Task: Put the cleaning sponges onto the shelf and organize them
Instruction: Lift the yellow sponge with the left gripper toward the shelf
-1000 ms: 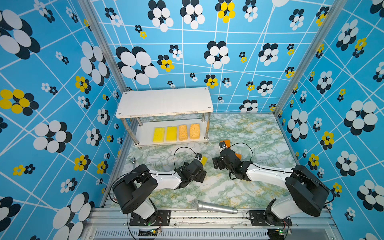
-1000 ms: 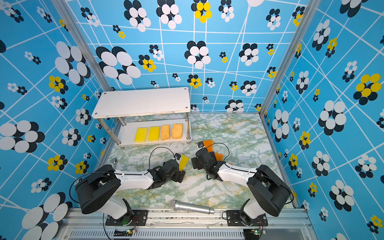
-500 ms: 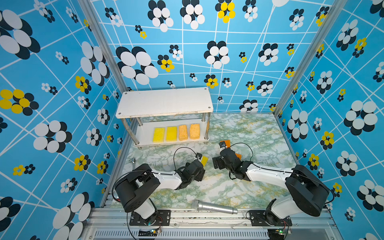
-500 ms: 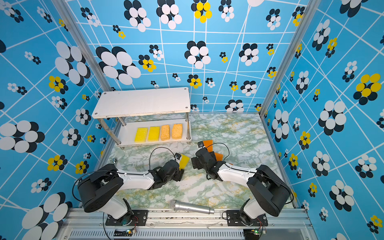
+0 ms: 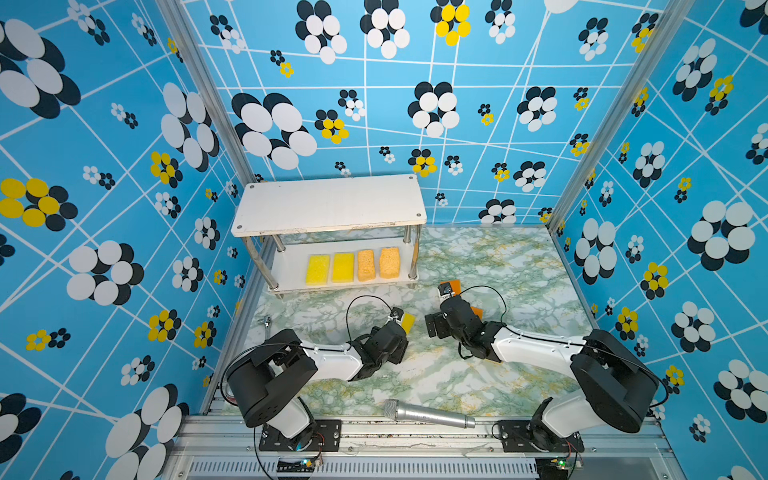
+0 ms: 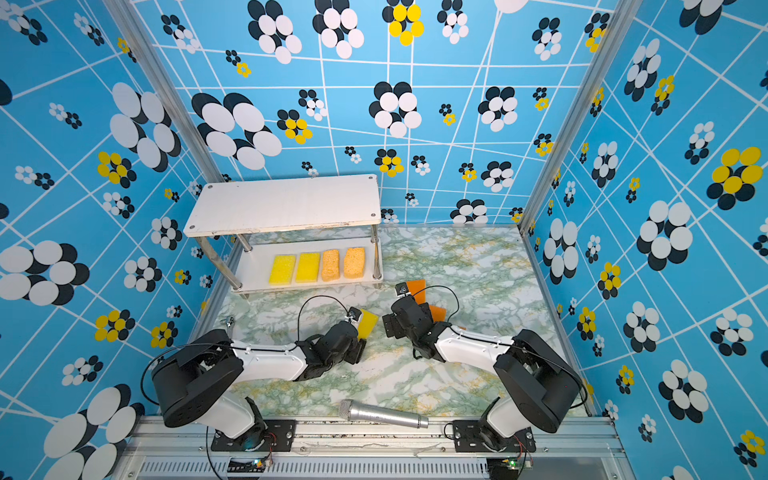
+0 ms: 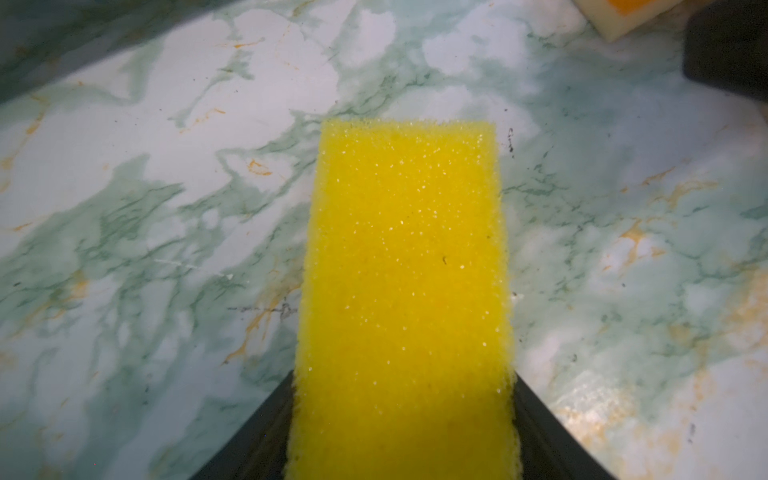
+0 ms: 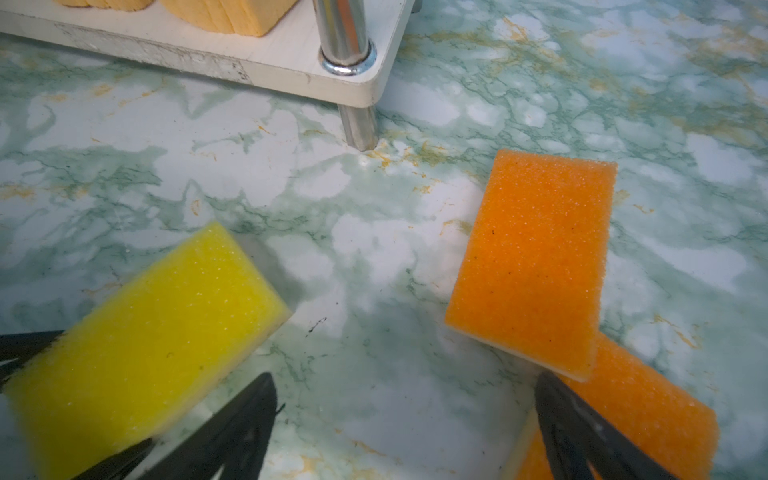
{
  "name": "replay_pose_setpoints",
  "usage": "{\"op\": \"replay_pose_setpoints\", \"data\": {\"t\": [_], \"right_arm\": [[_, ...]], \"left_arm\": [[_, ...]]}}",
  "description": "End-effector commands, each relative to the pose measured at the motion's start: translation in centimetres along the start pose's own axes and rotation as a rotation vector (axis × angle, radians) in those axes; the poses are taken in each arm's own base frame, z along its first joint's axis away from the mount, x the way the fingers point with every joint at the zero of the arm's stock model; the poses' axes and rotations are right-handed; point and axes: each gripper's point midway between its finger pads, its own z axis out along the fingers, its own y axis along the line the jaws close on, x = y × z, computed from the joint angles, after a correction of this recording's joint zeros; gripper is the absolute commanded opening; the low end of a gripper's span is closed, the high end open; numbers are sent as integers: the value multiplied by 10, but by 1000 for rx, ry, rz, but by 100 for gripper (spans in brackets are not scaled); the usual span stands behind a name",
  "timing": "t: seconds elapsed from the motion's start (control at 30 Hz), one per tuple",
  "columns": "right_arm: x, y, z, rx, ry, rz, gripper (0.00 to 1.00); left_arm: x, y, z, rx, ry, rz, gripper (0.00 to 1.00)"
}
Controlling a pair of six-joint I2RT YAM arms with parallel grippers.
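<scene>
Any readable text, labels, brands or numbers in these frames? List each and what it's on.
No legible text in any view.
Pale tag on the right arm's wrist camera: dark marks, too small to read.
Pale tag on the left arm's wrist camera: too small to read.
Microphone, yellow sponge, shelf: no print visible.

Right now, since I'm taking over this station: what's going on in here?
The left gripper is closing its jaws around a flat bright yellow sponge, in front of the white two-tier shelf. The right gripper is open and empty beside two flat orange sponges, one overlapping the other. Four sponges sit in a row on the shelf's lower board: two yellow blocks and two porous tan blocks.
</scene>
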Motion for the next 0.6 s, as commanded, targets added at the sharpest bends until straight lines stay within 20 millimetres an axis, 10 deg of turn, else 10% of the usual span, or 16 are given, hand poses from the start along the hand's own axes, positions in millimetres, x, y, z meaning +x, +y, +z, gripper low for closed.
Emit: {"op": "replay_pose_setpoints", "data": {"t": [0.0,0.57], "right_arm": [[2,-3,1,3,1,24,99],[3,-2,4,1,9,23,99]], "left_arm": [[3,7,-9,-25,5,-8,69],[-43,45,-77,-78,-115,-88,63]]}}
